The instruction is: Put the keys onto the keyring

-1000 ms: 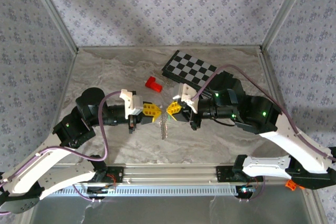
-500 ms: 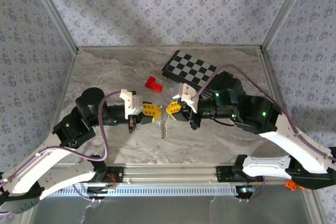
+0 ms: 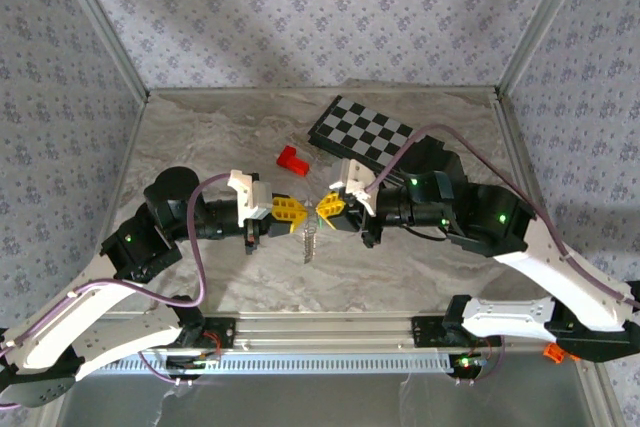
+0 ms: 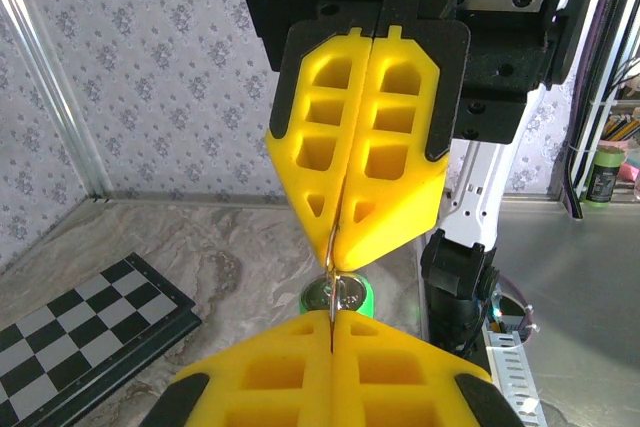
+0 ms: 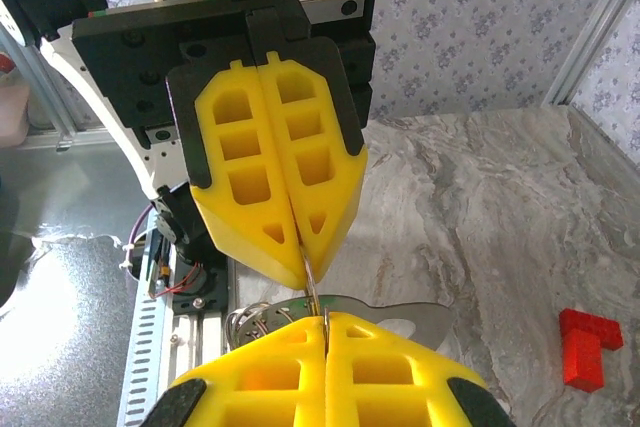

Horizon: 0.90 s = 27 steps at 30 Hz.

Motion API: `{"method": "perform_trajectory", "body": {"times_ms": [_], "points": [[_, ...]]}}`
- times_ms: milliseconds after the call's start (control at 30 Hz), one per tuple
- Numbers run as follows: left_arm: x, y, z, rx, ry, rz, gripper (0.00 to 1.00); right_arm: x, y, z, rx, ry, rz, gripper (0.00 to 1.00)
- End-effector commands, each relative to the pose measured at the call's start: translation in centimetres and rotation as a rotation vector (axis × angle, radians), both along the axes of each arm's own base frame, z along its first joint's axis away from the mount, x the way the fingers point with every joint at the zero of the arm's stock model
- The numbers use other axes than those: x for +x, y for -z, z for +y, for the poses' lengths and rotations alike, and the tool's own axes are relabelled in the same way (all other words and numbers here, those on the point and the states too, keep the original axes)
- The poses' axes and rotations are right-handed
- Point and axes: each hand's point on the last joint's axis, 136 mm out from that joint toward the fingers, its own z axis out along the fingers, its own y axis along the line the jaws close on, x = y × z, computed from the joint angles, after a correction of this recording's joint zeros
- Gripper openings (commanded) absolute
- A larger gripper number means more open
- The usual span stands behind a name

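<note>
My left gripper (image 3: 299, 215) and right gripper (image 3: 321, 211) meet tip to tip above the middle of the table. Both are shut on the keyring (image 4: 333, 265), a thin silvery loop seen edge-on between the yellow fingertips. In the left wrist view my left gripper (image 4: 332, 319) pinches its near side, and the green-headed key (image 4: 364, 297) hangs just beyond the tips. In the right wrist view my right gripper (image 5: 324, 319) pinches the keyring (image 5: 314, 282). A flat silver blade (image 5: 415, 319) and wire loops (image 5: 250, 323) hang under it. From above, this silvery bunch (image 3: 311, 243) dangles below the tips.
A red block (image 3: 292, 160) lies on the marble table (image 3: 200, 137) behind the grippers, also in the right wrist view (image 5: 586, 347). A black-and-grey chessboard (image 3: 365, 132) sits at the back right. Patterned walls enclose the table, and a metal rail (image 3: 330, 332) runs along the near edge.
The dangling silvery bunch has swung slightly under the tips. Both grippers stay shut and the arms have barely moved.
</note>
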Motion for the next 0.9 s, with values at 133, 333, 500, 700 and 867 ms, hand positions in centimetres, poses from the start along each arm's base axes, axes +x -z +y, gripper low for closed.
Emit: {"method": "perform_trajectory", "body": {"times_ms": [133,333,500,700,867], "points": [[-0.36,-1.48,-0.02,-0.051,0.014,-0.034,0.00,-0.42,-0.97,-0.57,0.041,-0.003,-0.006,0.00],[-0.43,-1.66,-0.03,-0.055,0.017,-0.035,0.00,-0.41,-0.82,-0.46,0.039,-0.005,-0.002,0.00],[-0.42,-1.69,0.00,-0.056,0.017,-0.035,0.00,-0.38,-0.70,-0.20,0.037,-0.012,-0.002,0.00],[-0.38,-1.63,-0.11,-0.055,0.019,-0.033,0.00,-0.39,-0.66,-0.07,0.038,-0.016,0.000,0.00],[-0.42,-1.71,-0.09,-0.057,0.020,-0.033,0.00,-0.40,-0.58,-0.04,0.039,-0.018,-0.003,0.00]]}}
